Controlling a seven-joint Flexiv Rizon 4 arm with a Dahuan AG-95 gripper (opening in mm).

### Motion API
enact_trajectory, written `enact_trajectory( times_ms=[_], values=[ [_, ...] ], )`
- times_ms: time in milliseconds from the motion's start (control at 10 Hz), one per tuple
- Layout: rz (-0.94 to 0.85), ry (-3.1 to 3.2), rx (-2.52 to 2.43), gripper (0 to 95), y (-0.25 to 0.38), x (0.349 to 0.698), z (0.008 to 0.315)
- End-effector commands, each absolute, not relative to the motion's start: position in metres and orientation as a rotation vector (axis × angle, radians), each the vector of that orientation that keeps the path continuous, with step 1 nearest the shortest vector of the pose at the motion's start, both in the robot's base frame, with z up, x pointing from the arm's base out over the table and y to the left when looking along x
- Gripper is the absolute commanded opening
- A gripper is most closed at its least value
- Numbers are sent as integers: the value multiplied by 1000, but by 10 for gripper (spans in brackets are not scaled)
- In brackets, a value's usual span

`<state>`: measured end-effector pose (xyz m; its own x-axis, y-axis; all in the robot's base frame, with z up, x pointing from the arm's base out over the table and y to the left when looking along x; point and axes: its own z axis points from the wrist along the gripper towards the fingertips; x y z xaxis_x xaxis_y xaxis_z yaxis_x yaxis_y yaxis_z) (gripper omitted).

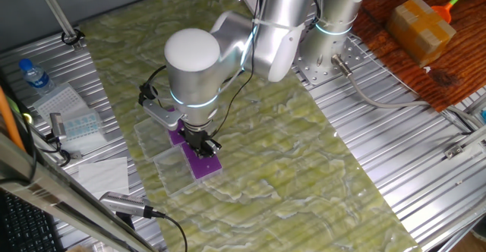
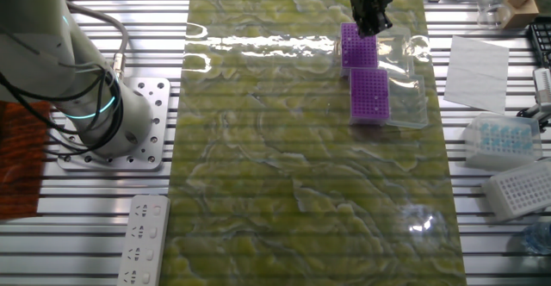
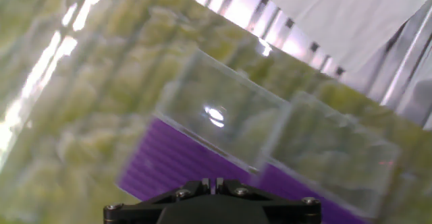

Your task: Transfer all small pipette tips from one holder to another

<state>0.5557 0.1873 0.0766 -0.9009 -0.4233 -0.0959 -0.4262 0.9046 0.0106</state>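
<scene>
Two purple tip racks lie end to end on the green mat, the far rack [image 2: 359, 46] and the near rack [image 2: 368, 94]. They also show in both fixed views [image 1: 203, 163] and blurred in the hand view [image 3: 169, 163]. My gripper [image 2: 370, 15] hangs low over the far rack, near the seam between the racks [image 1: 203, 142]. In the hand view its fingertips [image 3: 217, 182] stand almost together with a hairline gap. The small pipette tips are too small and blurred to make out, and I see none between the fingers.
Two clear plastic lids [image 3: 223, 116] [image 3: 331, 150] lie beside the racks. Off the mat stand a pale blue tip box [image 2: 501, 139], a white rack [image 2: 521, 191] and paper sheets [image 2: 476, 71]. A power strip [image 2: 142, 239] lies near the arm's base [image 2: 129, 122].
</scene>
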Motion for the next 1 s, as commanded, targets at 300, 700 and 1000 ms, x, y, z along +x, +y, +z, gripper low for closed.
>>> enact_trajectory(
  times_ms=[300,700,1000],
  values=[
    [46,2968,-665,0,188,556,72],
    [44,2963,-669,0,187,556,71],
    [42,2948,-679,0,187,556,65]
  ],
)
